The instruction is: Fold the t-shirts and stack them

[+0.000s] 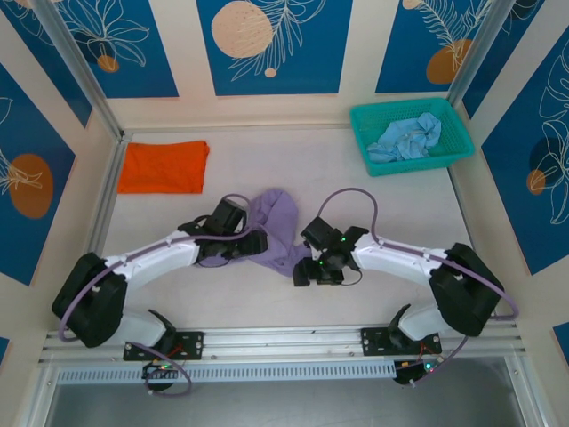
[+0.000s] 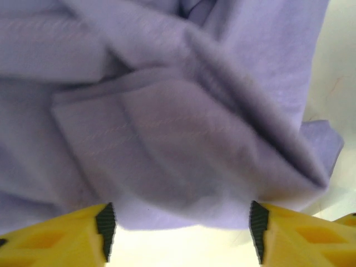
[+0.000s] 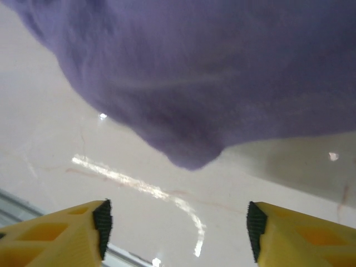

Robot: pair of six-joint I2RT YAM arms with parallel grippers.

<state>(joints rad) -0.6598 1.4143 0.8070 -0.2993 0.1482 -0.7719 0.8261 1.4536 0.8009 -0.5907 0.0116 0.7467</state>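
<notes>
Lying crumpled, lavender t-shirt (image 1: 280,222); bare table (image 3: 167,206) beyond near hem.

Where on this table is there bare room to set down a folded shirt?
Bare table lies between the orange t-shirt and the teal basket, and along the near edge. The centre is crowded: the lavender t-shirt lies bunched between the left gripper and right gripper.

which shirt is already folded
The orange t-shirt, a flat rectangle at the far left. The lavender t-shirt is bunched up in the middle; the pale blue t-shirt lies crumpled in the teal basket.
</notes>
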